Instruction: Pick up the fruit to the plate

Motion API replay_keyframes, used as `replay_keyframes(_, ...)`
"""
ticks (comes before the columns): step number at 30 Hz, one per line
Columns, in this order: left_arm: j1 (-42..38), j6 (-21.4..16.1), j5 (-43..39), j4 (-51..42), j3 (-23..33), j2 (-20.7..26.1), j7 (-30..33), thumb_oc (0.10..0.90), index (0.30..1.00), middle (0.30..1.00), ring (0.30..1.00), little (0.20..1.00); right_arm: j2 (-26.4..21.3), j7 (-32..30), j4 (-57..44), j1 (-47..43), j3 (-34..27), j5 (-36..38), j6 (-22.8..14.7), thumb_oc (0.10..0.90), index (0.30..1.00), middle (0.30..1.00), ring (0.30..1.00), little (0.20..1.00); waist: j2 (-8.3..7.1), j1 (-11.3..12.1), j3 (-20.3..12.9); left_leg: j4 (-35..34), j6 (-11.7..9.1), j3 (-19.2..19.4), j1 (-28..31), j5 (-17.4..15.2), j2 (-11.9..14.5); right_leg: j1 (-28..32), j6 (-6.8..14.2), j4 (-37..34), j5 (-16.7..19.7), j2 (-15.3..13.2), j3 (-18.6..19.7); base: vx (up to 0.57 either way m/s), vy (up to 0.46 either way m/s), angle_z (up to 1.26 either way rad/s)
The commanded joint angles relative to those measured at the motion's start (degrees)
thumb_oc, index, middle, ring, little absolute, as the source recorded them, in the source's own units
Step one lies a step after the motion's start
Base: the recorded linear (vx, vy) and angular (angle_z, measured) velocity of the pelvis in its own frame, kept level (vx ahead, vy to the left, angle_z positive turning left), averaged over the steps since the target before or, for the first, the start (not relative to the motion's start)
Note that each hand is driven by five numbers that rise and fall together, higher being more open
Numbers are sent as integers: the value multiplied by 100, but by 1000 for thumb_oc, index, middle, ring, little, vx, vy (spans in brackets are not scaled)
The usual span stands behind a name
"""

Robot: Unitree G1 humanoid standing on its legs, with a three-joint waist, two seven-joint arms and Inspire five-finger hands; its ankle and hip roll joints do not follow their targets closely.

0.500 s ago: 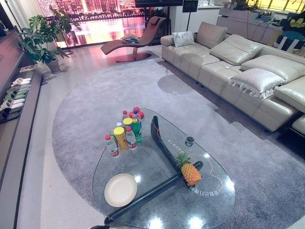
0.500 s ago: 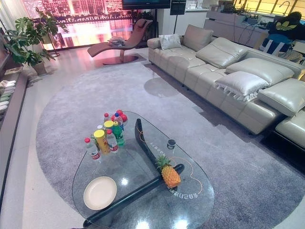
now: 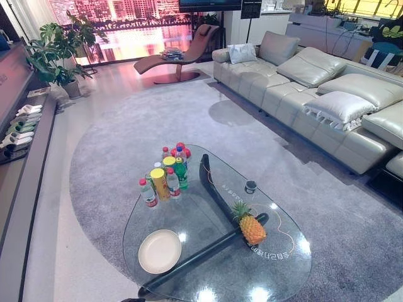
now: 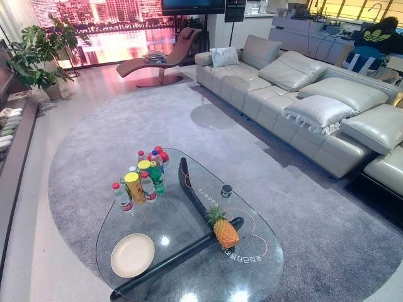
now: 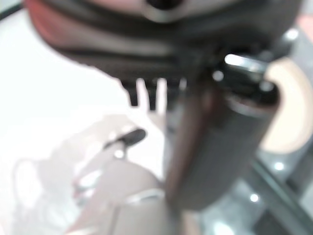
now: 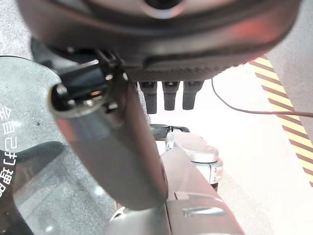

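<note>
Left hand (image 5: 146,54) seen from its own wrist: dark palm across the frame, fingers (image 5: 146,95) straight in a short row, thumb (image 5: 215,147) thick and extended, holding nothing. Right hand (image 6: 161,54) likewise: fingers (image 6: 168,95) straight and relaxed, thumb (image 6: 112,147) jutting out, grasping nothing.

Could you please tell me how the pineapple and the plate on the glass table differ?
The pineapple is orange-yellow with a green crown; the plate is plain cream. The pineapple lies on its side, while the plate lies flat and round. The pineapple is toward the table's right, the plate toward its left. Both rest untouched on the glass table.
</note>
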Motion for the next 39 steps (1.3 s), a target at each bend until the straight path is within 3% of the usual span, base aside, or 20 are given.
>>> replay_keyframes(1,-373,-54,-1,345,-51,-191,-9,800,900,900,900,900,18,6,314,-478,60,-46,30,800,900,900,900,900,125,46,229,31,62,63,98,-60,181,141,11,10,337,-205,-499,0,0,0)
replay_keyframes(12,-361,-29,-95,347,-48,-201,33,800,900,900,900,900,-1,20,318,-468,83,-67,39,800,900,900,900,900,119,54,301,31,90,-41,54,-63,138,139,-35,36,292,-150,-458,6,1,0)
replay_keyframes(19,-346,74,-237,272,-141,-199,30,800,900,900,900,900,-54,-119,204,-495,151,-145,-8,800,900,900,900,900,152,27,527,31,61,-79,-255,52,182,-143,-41,12,368,-136,-429,-10,5,0)
replay_keyframes(22,-409,118,-621,143,-286,-182,112,800,900,900,900,900,-207,-115,130,-629,222,-182,-42,800,900,900,900,900,229,-18,813,31,54,-177,-689,194,204,-607,-87,11,458,-100,-304,-161,38,-8)
replay_keyframes(25,-774,101,-1021,64,-356,-139,235,800,900,900,900,900,-293,-154,68,-951,261,-97,-202,800,900,900,900,900,306,-87,1391,31,79,-349,-1367,366,140,-1297,-138,18,625,-33,-83,-300,-16,-8)
replay_keyframes(29,-1116,64,-1371,13,-336,-56,271,800,900,900,900,900,-389,-311,-37,-1278,342,-144,-341,800,900,900,900,900,343,-115,1856,31,106,-483,-1923,473,54,-1840,-176,24,760,12,28,-248,-36,-1)
replay_keyframes(34,-1523,-144,-1920,-227,-376,137,240,800,900,900,900,900,-649,-1039,-493,-1696,436,-95,-744,800,900,900,900,900,383,-82,2407,31,131,-598,-2378,496,-139,-2342,-134,87,890,-103,-26,-168,5,-6)
replay_keyframes(39,-2042,-362,-2890,-575,-250,335,743,800,900,900,900,900,-979,-1370,-958,-2241,470,357,-1069,800,900,900,900,900,358,-34,2836,192,193,-753,-2896,567,-278,-3069,-141,639,783,-188,139,-175,9,-4)
